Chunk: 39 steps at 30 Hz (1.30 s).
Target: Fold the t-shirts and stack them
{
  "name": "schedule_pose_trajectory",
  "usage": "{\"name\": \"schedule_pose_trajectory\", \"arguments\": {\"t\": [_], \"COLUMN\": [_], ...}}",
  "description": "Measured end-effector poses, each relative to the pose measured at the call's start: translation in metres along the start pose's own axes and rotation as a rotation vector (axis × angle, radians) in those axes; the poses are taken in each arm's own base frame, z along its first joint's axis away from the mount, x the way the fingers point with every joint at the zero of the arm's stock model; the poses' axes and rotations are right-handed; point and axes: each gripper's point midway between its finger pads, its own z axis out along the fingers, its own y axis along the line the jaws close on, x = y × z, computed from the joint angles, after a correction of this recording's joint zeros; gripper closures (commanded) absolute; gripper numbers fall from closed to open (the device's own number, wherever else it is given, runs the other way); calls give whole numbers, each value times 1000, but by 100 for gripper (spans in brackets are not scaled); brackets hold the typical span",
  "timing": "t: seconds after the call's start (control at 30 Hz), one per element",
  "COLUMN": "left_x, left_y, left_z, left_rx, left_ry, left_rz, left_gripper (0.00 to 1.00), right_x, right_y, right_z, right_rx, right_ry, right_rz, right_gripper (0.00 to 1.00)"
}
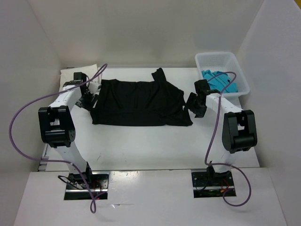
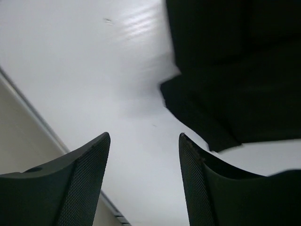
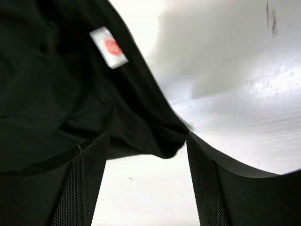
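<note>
At table centre: black t-shirt point(image 1: 138, 103) lies spread and partly folded, one flap poking out at the far edge.
Left gripper point(image 2: 143, 139): jaws apart, empty, just off the shirt's left edge.
Right gripper point(image 3: 146, 135): jaws apart, hem still below and ahead of them, unclamped.
Handling: soft, light, limp; judged best pinched at edge corners.
Label: white tag point(image 3: 109, 47), red mark, unreadable.
</note>
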Motion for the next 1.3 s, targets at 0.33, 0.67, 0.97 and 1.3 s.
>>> {"name": "schedule_pose_trajectory", "arguments": {"t": [0.33,0.67,0.97,1.3], "left_x": [26,55,52,48], "left_y": [-68,-78,-76,-84], "left_z": [1,25,27,27], "left_rx": [183,192,185,233], "left_ry": [-3,96,97,79], "left_rz": [-36,-74,-92,-100], "left_gripper": [31,30,30,82], "right_x": [41,42,48,56], "right_y": [-11,-11,-27,-29], "right_z": [29,30,23,27], "right_rx": [3,-15,42,38], "right_ry": [142,147,117,144], "right_rz": [50,86,101,110], "right_gripper": [26,27,21,92]}}
